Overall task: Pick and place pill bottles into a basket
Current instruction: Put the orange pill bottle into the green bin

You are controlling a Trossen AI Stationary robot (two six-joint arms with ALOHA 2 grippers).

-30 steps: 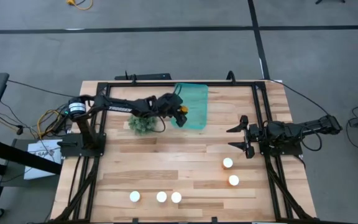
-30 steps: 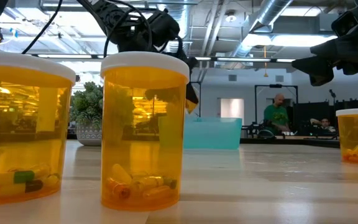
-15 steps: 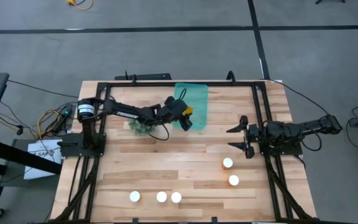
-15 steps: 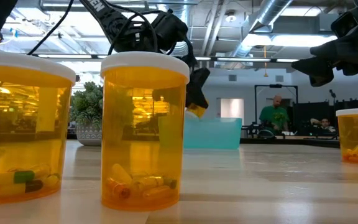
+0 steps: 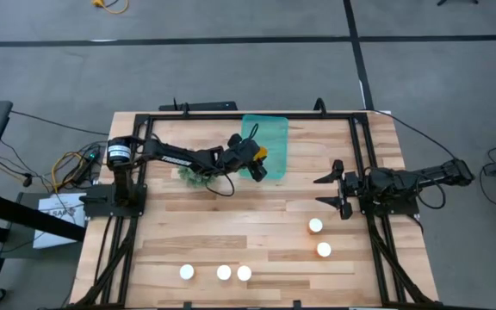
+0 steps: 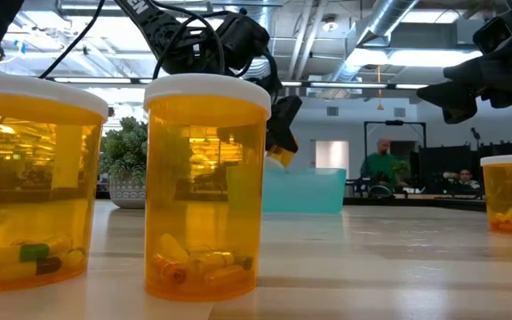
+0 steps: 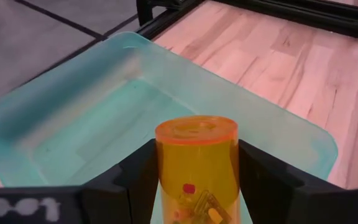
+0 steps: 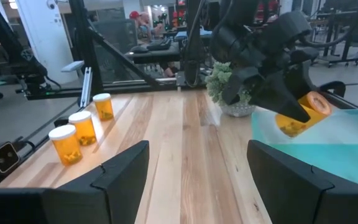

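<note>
the basket (image 5: 268, 145) is a translucent teal-green rectangular bin with rounded corners, sitting flat on the counter (image 5: 257, 220) directly beneath and ahead of the left jaws (image 5: 257, 158), its inside bare. one pill bottle (image 7: 197, 168), orange with coloured pills visible inside, is clamped between those jaws, tilted with its flat base pointing forward and poised above the basket's near edge. two more capped pill bottles (image 5: 316, 226) (image 5: 324, 250) stand upright on the counter just off the right jaws (image 5: 337, 190), close to each other. three others (image 5: 187, 272) (image 5: 224, 273) (image 5: 244, 273) stand in a row at the counter's front edge, well apart from both jaws, white caps up.
</note>
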